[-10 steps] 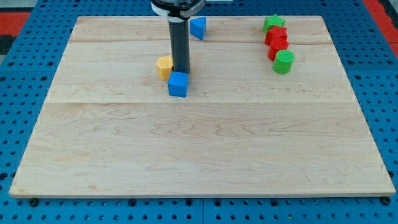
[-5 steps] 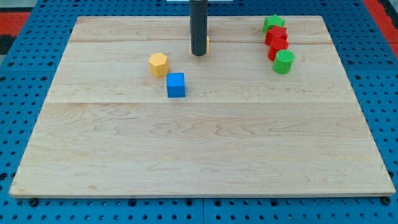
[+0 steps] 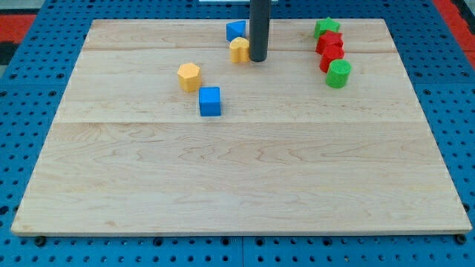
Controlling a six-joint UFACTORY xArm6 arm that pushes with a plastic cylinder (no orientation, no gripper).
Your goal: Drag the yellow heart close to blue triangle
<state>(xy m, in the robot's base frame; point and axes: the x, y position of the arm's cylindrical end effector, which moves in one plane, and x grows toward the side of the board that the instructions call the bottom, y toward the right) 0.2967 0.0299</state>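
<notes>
Pincer-wise, no jaws show — only my tip (image 3: 257,58), the dark rod's lower end, resting on the wooden board (image 3: 237,185) just right of the yellow heart (image 3: 239,50). That heart sits touching the blue triangle (image 3: 235,30) just above it. Lower left lie a blue cube (image 3: 210,101) and a yellow hexagon (image 3: 189,76) — near each other, apart.

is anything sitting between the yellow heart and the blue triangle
Nothing visible. The yellow heart lies just below the blue triangle, almost touching it, and my tip is right beside the heart, on the view's right.
</notes>
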